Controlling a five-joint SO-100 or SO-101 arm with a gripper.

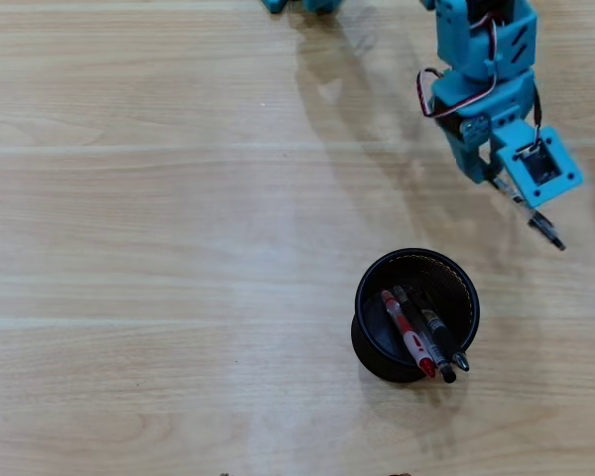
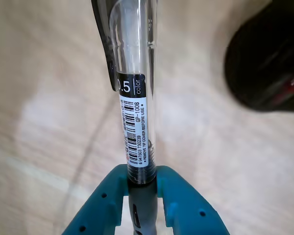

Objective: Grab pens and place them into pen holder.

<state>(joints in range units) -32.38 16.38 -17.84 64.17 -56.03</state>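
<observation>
So the gripper [image 2: 142, 188] is clamping down on a clear pen [image 2: 134, 88] right now, teal jaws closed snug around the barrel just below the barcode label, in the wrist view. The pen is slanting toward the camera, with its black clip end nearest.

Handling-wise I'm guessing it's light and stiff, but that smooth plastic barrel is looking slippery. It's being held near one end, so it could pivot or slide if the arm swings fast. A grip nearer the middle would probably be steadier.

Further out, the holder [image 1: 416, 315] is sitting on the table [image 1: 159, 248] a bit apart from the gripper [image 1: 511, 193], not under it yet. Three pens [image 1: 416, 337] are already leaning inside, a red one among them, tips poking over the rim.
</observation>
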